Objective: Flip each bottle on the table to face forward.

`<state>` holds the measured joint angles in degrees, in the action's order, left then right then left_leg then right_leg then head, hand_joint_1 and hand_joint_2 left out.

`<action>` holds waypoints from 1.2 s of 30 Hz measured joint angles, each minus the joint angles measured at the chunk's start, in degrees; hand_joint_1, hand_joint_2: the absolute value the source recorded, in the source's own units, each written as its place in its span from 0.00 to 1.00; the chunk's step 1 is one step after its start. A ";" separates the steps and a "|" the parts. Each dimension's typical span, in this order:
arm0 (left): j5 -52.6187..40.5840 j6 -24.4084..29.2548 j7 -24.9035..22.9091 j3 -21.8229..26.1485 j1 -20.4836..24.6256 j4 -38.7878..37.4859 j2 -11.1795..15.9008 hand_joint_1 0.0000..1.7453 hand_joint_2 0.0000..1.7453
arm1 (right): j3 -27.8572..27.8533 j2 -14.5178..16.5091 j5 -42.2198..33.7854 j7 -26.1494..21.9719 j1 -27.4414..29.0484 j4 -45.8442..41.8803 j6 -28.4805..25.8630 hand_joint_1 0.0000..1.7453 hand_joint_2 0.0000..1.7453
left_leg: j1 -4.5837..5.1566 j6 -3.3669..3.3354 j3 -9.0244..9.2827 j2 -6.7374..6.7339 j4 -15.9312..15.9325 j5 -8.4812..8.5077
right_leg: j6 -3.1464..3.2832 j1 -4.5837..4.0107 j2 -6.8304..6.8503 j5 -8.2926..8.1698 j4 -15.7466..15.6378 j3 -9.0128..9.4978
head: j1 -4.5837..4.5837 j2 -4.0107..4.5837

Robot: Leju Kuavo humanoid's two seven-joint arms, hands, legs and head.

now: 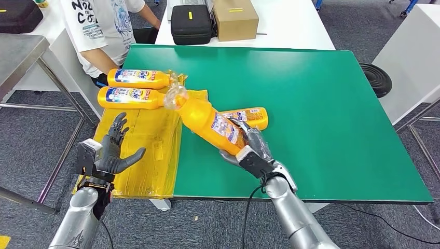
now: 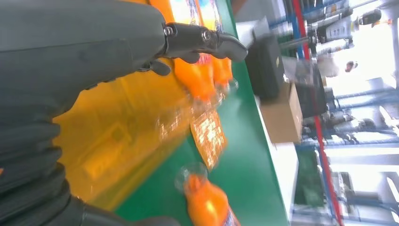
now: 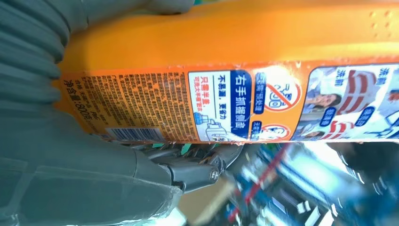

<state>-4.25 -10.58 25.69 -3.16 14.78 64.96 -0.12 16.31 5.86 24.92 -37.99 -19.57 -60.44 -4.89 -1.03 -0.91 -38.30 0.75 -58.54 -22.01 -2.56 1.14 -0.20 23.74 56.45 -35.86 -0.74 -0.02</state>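
Observation:
My right hand [image 1: 252, 149] grips an orange bottle [image 1: 207, 120] by its base and holds it tilted above the green table [image 1: 321, 104], its clear cap toward the far left. The right wrist view shows that bottle's back label [image 3: 221, 106] against my fingers [image 3: 188, 169]. Behind it another orange bottle [image 1: 249, 116] lies on the green surface. Two more orange bottles [image 1: 137, 78] [image 1: 129, 97] lie side by side on the yellow sheet [image 1: 148, 150], labels up. My left hand [image 1: 113, 150] hovers open over the yellow sheet's near left part, its fingers [image 2: 207, 40] spread.
A person in a white shirt [image 1: 104, 26] sits at the table's far left corner. A black case [image 1: 191, 23] and a cardboard box [image 1: 234, 18] stand on the white table behind. A black round object [image 1: 376, 78] lies on the floor at right.

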 joint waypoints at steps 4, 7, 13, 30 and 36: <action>3.68 -1.64 -0.08 0.17 -0.06 -0.70 -0.59 0.00 1.00 | -1.74 1.66 -2.07 -1.35 3.55 -4.42 -0.63 1.00 1.00 | 0.04 0.03 -0.07 -0.01 0.00 -0.03 | 0.00 0.05 0.01 -0.04 0.00 -0.08 | 0.01 0.00; 6.41 -3.23 -0.49 0.19 -0.10 -1.01 -0.88 0.00 1.00 | -2.14 2.09 -3.78 -1.80 5.02 -6.55 -1.16 1.00 1.00 | 0.04 0.02 -0.07 -0.03 0.00 -0.03 | 0.00 0.05 0.01 -0.05 -0.01 -0.08 | 0.02 0.00; 10.69 -5.88 -1.06 0.19 -0.12 -1.45 -1.51 0.00 1.00 | -2.15 2.38 -5.71 -1.94 6.38 -8.55 -2.58 1.00 1.00 | 0.07 0.04 -0.06 -0.07 0.00 -0.03 | 0.01 0.02 0.00 -0.04 0.00 -0.08 | 0.02 0.00; 21.41 -22.99 -1.02 -0.98 -0.16 -2.36 -2.26 0.00 1.00 | -2.00 3.73 -5.84 -1.94 5.75 -5.56 -0.06 1.00 1.00 | 0.07 0.04 -0.08 -0.08 0.00 -0.04 | 0.01 0.02 0.01 -0.03 0.00 -0.07 | 0.02 0.00; 21.66 -23.42 -1.02 -1.42 -0.20 -2.36 -2.29 0.00 1.00 | -1.99 3.95 -5.88 -1.94 5.37 -4.17 0.19 1.00 1.00 | 0.07 0.04 -0.08 -0.08 0.00 -0.04 | 0.01 0.02 0.01 -0.03 0.00 -0.07 | 0.02 0.00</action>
<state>17.41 -34.01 24.68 -4.58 14.57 62.60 -2.40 14.32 9.81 19.04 -39.93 -14.20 -64.60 -4.69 -0.96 -0.87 -38.38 0.67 -58.54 -22.05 -2.55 1.15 -0.19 23.70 56.45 -35.93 -0.73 -0.02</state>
